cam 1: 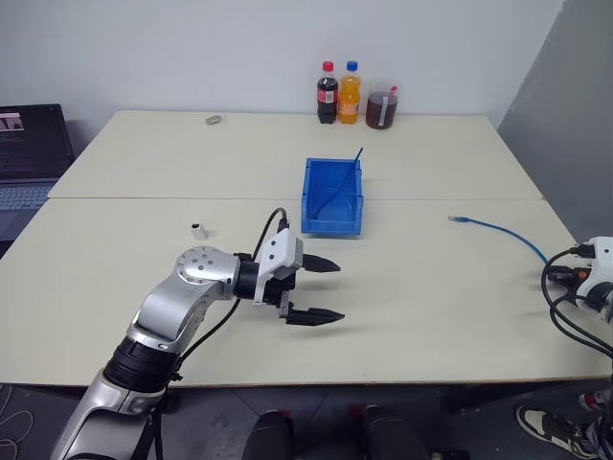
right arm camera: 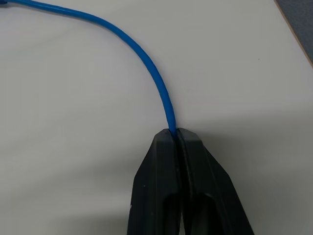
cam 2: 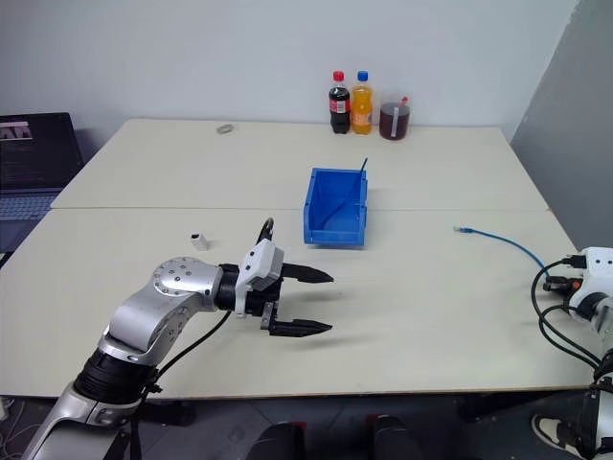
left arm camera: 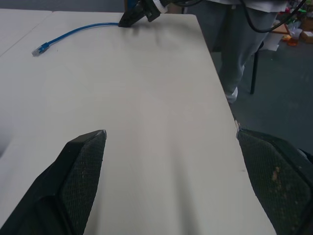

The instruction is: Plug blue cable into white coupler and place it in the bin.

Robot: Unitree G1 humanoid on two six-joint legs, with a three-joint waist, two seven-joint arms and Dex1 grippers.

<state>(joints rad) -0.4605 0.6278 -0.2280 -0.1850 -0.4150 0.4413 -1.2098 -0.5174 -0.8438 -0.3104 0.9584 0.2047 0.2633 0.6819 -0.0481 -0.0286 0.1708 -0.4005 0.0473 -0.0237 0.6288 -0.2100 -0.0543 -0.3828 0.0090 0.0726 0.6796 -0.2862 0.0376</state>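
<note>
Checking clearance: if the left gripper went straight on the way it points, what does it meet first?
Bare table first, probably. The open left gripper points right, slightly down; the blue cable and the right gripper, shut on it, lie farther along. Depth unclear.

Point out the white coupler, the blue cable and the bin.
white coupler (cam 1: 198,231), left eye view, middle of its body.
blue cable (cam 1: 498,230), left eye view, on its curved run.
bin (cam 1: 332,227), left eye view, front wall.

Even, soft overhead light, faint shadows on the pale table, slight softness in wrist views.
</note>
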